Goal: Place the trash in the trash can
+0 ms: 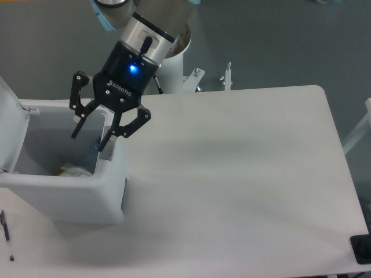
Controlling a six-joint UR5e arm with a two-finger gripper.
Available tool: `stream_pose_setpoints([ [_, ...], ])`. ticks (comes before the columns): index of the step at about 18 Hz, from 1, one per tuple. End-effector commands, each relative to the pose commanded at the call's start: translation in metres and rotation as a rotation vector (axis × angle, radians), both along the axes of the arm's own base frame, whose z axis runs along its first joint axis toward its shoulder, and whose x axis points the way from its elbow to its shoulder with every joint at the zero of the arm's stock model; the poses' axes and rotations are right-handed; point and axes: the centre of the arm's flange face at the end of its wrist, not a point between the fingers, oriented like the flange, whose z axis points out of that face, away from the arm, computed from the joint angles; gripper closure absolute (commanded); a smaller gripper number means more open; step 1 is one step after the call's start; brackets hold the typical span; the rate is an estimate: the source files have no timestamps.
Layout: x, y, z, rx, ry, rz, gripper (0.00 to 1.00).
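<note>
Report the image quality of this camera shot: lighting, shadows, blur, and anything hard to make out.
Fixed camera view: even, soft light, no harsh glare on the table; a faint broad shadow crosses it. The gripper is sharp, its blue indicator glowing, fingers spread over the trash can. The bin's interior is dim, so the trash inside is hard to tell apart. The pen at the left edge is thin but readable.

Soft, even overhead light is falling on the white rectangular worktop [243, 174], casting only faint, diffuse shadows. No glare showing. The black gripper's fingers [108, 141] are showing no blur; the rest is staying sharp too.
</note>
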Motion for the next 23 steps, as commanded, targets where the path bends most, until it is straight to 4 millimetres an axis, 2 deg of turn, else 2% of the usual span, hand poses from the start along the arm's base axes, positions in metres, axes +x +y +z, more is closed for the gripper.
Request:
stream_pose_setpoints([
  [3,-0.006,0.002,-0.009,-0.029,0.043,0.008,0.46],
  [6,-0.017,-0.003,-0.015,-0.041,0.085,0.007,0.38],
  [11,-0.07,-0.034,-0.023,-0.082,0.16,0.092,0.15],
  [14,-0.102,-0.056,-0.031,-0.089,0.193,0.118,0.07],
  [15,-0.112,-0.061,-0.036,-0.092,0.205,0.119,0.01],
  [18,-0.14,-0.079,-0.044,-0.102,0.229,0.139,0.0],
  [20,-0.17,-0.094,-0.073,-0.156,0.21,0.175,0.0],
  [21,-0.176,-0.103,-0.081,-0.172,0.218,0.18,0.0],
  [23,-0.182,-0.107,-0.088,-0.18,0.237,0.164,0.0],
])
